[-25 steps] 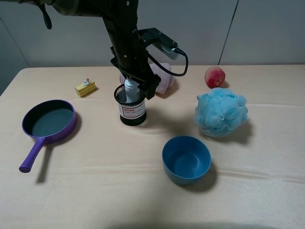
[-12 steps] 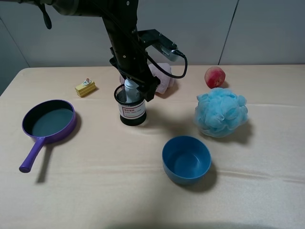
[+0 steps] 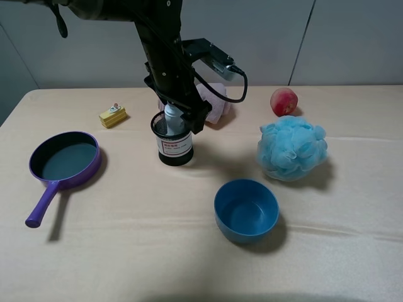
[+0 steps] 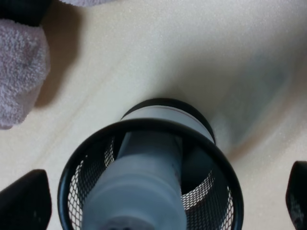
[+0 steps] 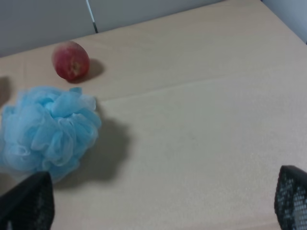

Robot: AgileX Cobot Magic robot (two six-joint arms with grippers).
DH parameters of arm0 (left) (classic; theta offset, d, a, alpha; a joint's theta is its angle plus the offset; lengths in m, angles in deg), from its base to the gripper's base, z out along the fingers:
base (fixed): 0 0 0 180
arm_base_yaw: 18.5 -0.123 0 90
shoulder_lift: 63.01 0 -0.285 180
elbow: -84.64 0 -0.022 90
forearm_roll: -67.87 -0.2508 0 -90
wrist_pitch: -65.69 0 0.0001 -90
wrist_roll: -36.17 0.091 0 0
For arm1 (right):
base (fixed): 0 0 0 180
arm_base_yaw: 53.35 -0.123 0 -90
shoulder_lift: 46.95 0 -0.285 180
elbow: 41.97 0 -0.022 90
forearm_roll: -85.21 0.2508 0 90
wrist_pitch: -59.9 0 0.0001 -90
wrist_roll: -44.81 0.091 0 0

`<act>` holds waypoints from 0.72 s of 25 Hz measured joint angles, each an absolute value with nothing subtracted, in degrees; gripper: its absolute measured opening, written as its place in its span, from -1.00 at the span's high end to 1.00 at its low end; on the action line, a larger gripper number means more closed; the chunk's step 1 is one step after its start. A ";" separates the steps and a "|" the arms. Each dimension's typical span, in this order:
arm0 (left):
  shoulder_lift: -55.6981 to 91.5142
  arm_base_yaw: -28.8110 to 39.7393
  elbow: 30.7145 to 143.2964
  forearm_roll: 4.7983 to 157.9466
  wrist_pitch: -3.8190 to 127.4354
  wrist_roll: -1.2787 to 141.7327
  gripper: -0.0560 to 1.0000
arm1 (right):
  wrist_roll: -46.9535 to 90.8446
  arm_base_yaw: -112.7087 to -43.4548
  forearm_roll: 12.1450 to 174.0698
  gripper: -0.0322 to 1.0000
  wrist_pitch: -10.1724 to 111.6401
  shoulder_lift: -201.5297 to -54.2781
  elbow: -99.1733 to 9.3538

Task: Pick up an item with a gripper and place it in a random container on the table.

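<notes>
The white bottle (image 3: 172, 118) stands inside the black wire-mesh cup (image 3: 175, 148) at the middle back of the beige table (image 3: 138, 239). My left gripper (image 3: 181, 115) hangs right over the cup, open, with its fingers on either side of the bottle's top. In the left wrist view the bottle (image 4: 144, 191) stands in the cup (image 4: 225, 177) with room beside it, and the left gripper (image 4: 160, 206) shows its black fingertips (image 4: 26, 201) far apart and clear of it. The bottle's cap is hidden. My right gripper (image 5: 160, 206) is open and empty above bare table; it is out of the exterior view.
A purple pan (image 3: 63, 160) lies at the left and a yellow block (image 3: 113, 116) behind it. A pink towel (image 3: 215, 104) sits just behind the cup. A blue bowl (image 3: 245, 209), a blue bath pouf (image 3: 291, 148) and a red fruit (image 3: 284, 100) are on the right.
My left gripper has stayed at the same height above the cup. The bottle stays in the cup.
</notes>
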State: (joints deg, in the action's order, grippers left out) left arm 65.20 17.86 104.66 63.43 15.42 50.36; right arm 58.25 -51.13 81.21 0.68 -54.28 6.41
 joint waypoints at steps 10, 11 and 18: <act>60.66 17.86 104.83 64.66 9.95 49.07 -0.98 | 58.25 -51.13 81.26 -0.41 0.68 -54.28 6.41; 60.10 17.86 104.83 64.66 9.07 48.81 -0.98 | 58.25 -51.13 81.26 -0.41 0.68 -54.28 6.41; 53.88 17.86 104.83 64.74 1.50 47.05 -0.98 | 58.25 -51.13 81.26 -0.41 0.68 -54.28 6.41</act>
